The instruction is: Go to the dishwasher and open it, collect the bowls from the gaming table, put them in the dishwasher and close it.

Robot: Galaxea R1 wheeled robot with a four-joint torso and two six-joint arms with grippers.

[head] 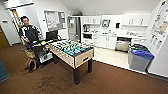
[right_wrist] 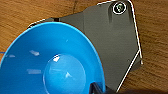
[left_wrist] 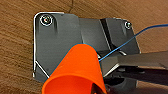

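The dishwasher (head: 122, 45) is under the white counter at the far side of the kitchen, its steel door upright and shut. A bright blue bowl (right_wrist: 50, 62) hangs over the brown carpet with my right gripper (right_wrist: 97, 89) shut on its rim. An orange cup-shaped bowl (left_wrist: 75, 72) hangs over the carpet in my left gripper (left_wrist: 100, 88), which is shut on it. The gaming table is in view.
A wooden table-football table (head: 72, 51) with a green field stands ahead in the middle. A person (head: 28, 31) sits behind a small desk at the left. A grey bin with a blue lid (head: 139, 58) stands by the right wall near the pale kitchen floor (head: 110, 56).
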